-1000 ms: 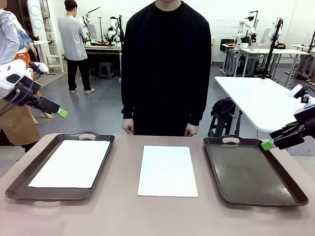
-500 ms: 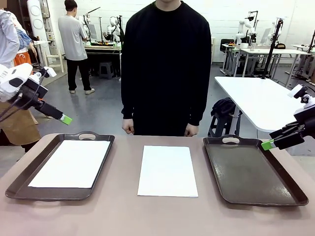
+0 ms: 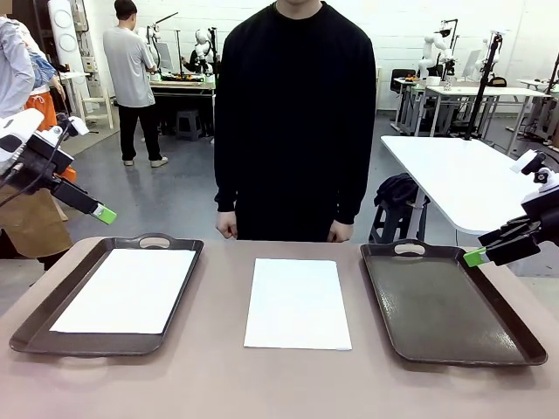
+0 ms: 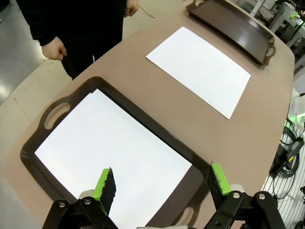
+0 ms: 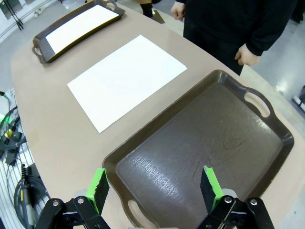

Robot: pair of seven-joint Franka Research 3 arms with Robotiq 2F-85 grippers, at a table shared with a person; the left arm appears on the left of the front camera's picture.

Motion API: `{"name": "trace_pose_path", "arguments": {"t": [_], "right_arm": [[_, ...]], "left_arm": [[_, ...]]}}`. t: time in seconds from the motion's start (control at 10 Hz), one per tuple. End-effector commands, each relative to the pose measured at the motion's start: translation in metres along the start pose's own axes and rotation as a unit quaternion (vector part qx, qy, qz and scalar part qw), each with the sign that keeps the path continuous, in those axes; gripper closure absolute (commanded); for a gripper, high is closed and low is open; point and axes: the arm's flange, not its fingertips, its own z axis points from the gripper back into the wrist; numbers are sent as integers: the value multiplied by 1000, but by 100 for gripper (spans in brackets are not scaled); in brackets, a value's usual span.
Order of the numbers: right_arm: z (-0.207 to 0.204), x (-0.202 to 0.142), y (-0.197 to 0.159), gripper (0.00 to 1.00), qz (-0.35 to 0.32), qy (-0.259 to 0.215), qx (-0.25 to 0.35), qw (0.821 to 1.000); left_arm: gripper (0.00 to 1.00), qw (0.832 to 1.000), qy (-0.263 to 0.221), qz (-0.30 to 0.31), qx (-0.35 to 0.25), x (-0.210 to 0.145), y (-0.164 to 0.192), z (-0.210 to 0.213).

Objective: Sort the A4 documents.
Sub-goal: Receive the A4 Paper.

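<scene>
Two white sheets lie flat: one sheet (image 3: 297,303) on the bare table (image 3: 218,375) between the trays, apart from both rims, the other sheet (image 3: 127,290) inside the left tray (image 3: 26,336); the right tray (image 3: 445,305) lies bare. Left gripper (image 3: 105,214) and right gripper (image 3: 474,257) hang in the air at the table's outer sides, jaws spread wide, gripping nothing.

The black left hand (image 4: 161,174) and right hand (image 5: 154,175) carry green pads (image 4: 104,186) and silver screws (image 4: 59,204).
</scene>
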Motion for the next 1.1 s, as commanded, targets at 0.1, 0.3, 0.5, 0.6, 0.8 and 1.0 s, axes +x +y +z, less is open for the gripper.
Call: {"name": "trace_pose_path", "arguments": {"t": [0.1, 0.3, 0.5, 0.6, 0.8, 1.0], "right_arm": [[-3, 1, -4, 0, 4, -12, 9, 1000], [-3, 1, -4, 0, 4, -12, 9, 1000], [-3, 1, -4, 0, 4, -12, 9, 1000], [-3, 1, -4, 0, 4, -12, 9, 1000], [-3, 1, -4, 0, 4, -12, 9, 1000], [-3, 1, -4, 0, 4, -12, 9, 1000]], "left_arm": [[0, 1000, -5, -12, 1, -6, 2, 4], [0, 1000, -1, 1, 1, -1, 1, 2], [0, 1000, -1, 1, 1, -1, 1, 2], [0, 1000, -1, 1, 1, -1, 1, 2], [0, 1000, -1, 1, 1, -1, 1, 2], [0, 1000, -1, 1, 1, -1, 1, 2]]}}
